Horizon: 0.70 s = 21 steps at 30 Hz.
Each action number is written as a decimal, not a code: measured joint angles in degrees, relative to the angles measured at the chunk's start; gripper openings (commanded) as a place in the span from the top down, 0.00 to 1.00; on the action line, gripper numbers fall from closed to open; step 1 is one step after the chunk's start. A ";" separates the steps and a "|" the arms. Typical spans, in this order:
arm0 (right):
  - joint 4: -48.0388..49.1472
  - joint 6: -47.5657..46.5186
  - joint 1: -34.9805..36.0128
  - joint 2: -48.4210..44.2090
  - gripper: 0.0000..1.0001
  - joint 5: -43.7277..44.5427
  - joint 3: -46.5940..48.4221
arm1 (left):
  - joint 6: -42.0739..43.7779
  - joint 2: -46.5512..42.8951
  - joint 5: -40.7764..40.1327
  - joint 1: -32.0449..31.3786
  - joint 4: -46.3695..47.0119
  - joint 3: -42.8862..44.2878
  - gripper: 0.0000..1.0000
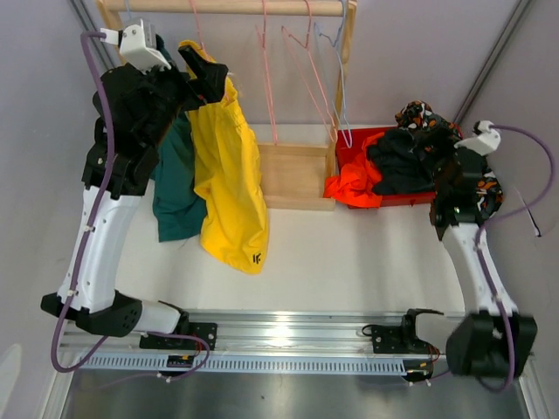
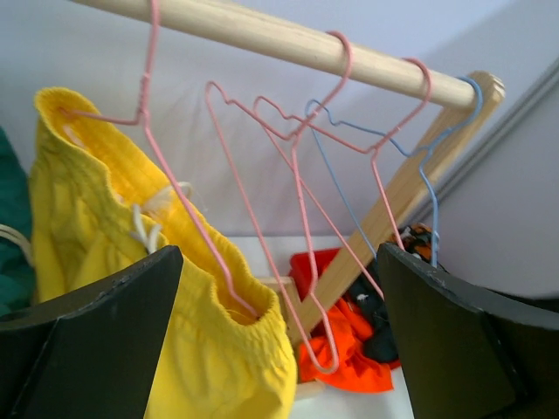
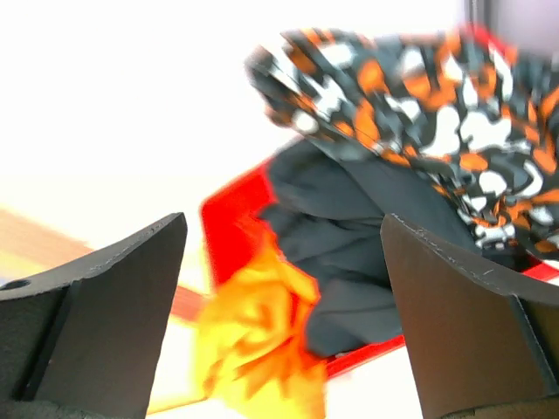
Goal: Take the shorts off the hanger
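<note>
There are five shorts (image 1: 229, 175): two on the rail (image 1: 236, 7) and three in one red bin (image 1: 349, 144). Three hangers (image 2: 297, 188) are bare.

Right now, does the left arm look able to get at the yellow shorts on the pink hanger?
Probably yes. Its fingers are open just in front of the yellow shorts, and nothing stands between them. The green shorts hang beside, not in the way.

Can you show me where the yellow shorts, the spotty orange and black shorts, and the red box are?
yellow shorts (image 1: 229, 175), top view, middle of the hanging fabric
spotty shorts (image 3: 419, 96), right wrist view, patterned fabric on top of the pile
red box (image 1: 352, 147), top view, bare left corner
</note>
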 measured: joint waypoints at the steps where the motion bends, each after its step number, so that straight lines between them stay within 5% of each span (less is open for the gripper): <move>1: 0.00 -0.02 0.37 -4.46 0.01 -0.04 -1.31 | 0.42 0.15 -1.29 0.00 -0.04 0.39 0.01; 9: -7.32 0.00 8.13 -30.95 0.01 0.33 -11.21 | 0.90 9.33 -6.69 1.33 -0.39 6.69 0.01; 21: -22.88 -1.57 14.64 -38.75 0.01 2.08 -11.78 | 0.13 24.50 -7.43 5.44 -3.67 13.94 0.02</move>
